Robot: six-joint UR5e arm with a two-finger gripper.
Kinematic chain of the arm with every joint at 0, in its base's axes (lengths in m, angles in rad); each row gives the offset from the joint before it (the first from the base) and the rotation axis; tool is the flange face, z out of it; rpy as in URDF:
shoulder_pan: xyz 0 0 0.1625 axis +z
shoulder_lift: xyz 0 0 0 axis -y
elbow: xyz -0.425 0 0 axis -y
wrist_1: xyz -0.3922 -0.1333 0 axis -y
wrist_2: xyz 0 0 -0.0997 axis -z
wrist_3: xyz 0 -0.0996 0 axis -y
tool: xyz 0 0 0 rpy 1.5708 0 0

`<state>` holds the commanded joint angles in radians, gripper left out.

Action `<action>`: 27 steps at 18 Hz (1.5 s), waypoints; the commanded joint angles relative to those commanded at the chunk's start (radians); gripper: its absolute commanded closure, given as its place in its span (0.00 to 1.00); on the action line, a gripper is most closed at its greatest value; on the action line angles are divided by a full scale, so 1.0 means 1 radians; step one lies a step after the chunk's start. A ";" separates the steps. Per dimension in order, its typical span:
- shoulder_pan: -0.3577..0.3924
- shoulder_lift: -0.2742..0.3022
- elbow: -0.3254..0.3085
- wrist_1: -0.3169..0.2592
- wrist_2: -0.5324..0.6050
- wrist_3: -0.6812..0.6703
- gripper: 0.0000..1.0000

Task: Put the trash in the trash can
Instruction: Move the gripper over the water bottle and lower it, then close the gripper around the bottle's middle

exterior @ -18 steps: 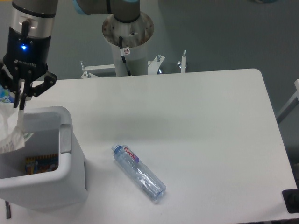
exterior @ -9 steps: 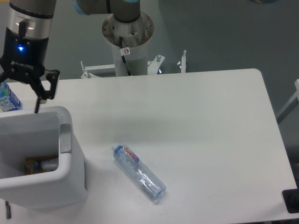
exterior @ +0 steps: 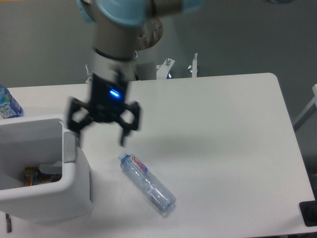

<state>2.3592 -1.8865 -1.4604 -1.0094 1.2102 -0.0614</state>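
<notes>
The slim clear bottle with the red-and-white label (exterior: 147, 182) lies on its side on the white table, cap towards the upper left. The white trash can (exterior: 74, 198) stands at the front left; a pale crumpled wrapper (exterior: 51, 169) shows inside it beside a colourful item. My gripper (exterior: 100, 134) is open and empty, blurred by motion, above the table between the can's right rim and the bottle's cap end.
A blue-labelled bottle (exterior: 7, 105) stands at the far left edge behind the trash can. The robot base column (exterior: 141, 54) stands behind the table's back edge. A dark object (exterior: 309, 213) sits at the front right corner.
The gripper let the wrapper go over the trash can, then swung right and forward from the can's far left rim towards the bottle. The wrapper now lies inside the can.
</notes>
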 joint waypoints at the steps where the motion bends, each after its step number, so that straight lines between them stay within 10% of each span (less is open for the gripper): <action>1: 0.000 -0.031 0.008 0.000 0.032 0.000 0.00; 10: -0.009 -0.218 0.005 -0.005 0.206 0.000 0.00; 27: -0.032 -0.353 0.028 0.078 0.296 -0.005 0.00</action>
<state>2.3271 -2.2396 -1.4328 -0.9312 1.5064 -0.0660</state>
